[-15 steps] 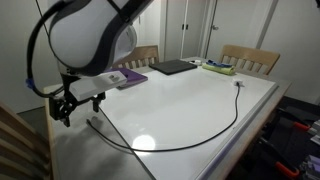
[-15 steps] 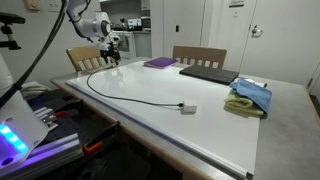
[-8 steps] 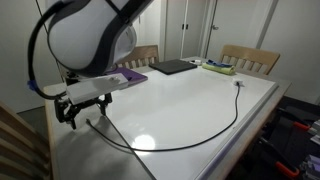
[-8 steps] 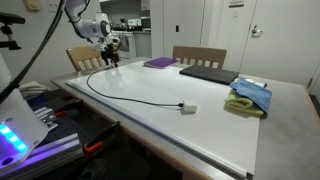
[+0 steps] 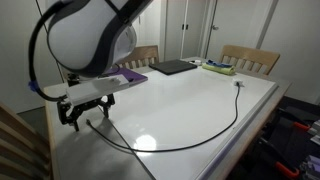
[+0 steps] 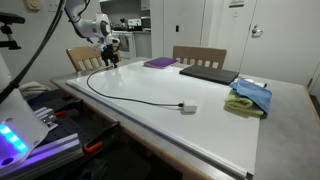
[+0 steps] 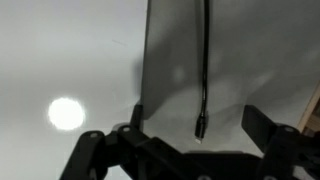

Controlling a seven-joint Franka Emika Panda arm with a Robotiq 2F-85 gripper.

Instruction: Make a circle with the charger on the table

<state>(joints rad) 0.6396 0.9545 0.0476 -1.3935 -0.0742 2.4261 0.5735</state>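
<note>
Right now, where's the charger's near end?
In the wrist view, the charger ends on the table directly below the gripper, between its open fingers.

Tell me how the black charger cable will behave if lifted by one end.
Probably floppy: the charger cable lies in a loose curve, so the rest would likely sag and trail. Probably light, being so thin. On the glossy white table it may slide when pushed rather than hold shape.
</note>
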